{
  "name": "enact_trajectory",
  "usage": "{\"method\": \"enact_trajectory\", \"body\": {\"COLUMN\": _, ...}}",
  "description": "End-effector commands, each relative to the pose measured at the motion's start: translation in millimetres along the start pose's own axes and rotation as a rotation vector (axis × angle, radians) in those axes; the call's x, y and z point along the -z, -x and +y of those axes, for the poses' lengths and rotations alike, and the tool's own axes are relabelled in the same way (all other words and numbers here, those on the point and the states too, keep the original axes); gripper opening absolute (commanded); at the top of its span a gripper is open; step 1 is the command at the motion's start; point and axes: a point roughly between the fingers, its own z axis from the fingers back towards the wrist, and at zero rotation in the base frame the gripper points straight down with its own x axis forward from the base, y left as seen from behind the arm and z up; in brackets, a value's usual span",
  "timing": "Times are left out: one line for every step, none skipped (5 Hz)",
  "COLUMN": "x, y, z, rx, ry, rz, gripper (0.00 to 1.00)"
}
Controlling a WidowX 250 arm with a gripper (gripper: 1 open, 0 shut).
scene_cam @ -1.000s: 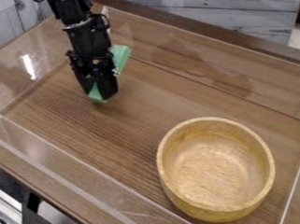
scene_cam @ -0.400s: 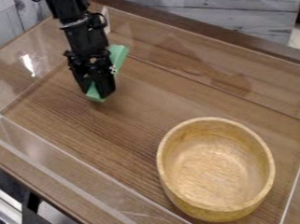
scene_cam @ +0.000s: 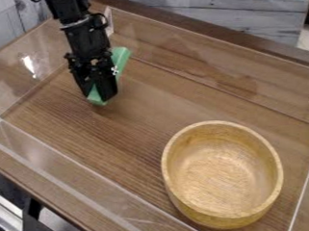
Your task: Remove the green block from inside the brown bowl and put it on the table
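1. So the black gripper (scene_cam: 102,91) is over on the far left side of the bench (scene_cam: 195,87), pointing steeply down with its tips right at the wood surface.
2. It's clamped shut on the green block (scene_cam: 118,65). The block pokes out to the right of the fingers and also shows a bit of green at the very bottom under the tips.
3. The lower end of the block looks like it's at the bench surface or just about touching it; I honestly can't tell if it's resting there or a hair above.
4. The block sits tilted rather than flat, running up and away from the fingertips alongside the gripper body.
5. The brown bowl (scene_cam: 224,172) is at the near right of the bench, well apart from the gripper and the block. You can see straight down onto its wood-grain bottom and thick rim.
6. The block is outside the bowl, off to the far left of it.
7. There's a low clear plastic wall (scene_cam: 70,193) running along the near edge and the left side of the bench, catching some glare.
8. Behind the bench, at the far right, there's a pale grey marbled backdrop (scene_cam: 243,17).
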Motion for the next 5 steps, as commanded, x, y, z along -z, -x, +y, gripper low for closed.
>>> {"method": "enact_trajectory", "body": {"x": -18.7, "y": -6.3, "z": 5.0, "rx": -0.003, "ry": -0.023, "rz": -0.044, "gripper": 0.00}}
{"method": "enact_trajectory", "body": {"x": -20.0, "y": -5.7, "z": 5.7, "rx": -0.007, "ry": -0.013, "rz": -0.038, "gripper": 0.00}}
{"method": "enact_trajectory", "body": {"x": -21.8, "y": -4.9, "z": 6.1, "rx": -0.011, "ry": -0.002, "rz": -0.032, "gripper": 0.00}}
{"method": "enact_trajectory", "body": {"x": -24.3, "y": -3.6, "z": 6.1, "rx": -0.016, "ry": 0.009, "rz": -0.027, "gripper": 0.00}}
{"method": "enact_trajectory", "body": {"x": -25.9, "y": -3.2, "z": 6.6, "rx": -0.017, "ry": 0.018, "rz": -0.022, "gripper": 0.00}}
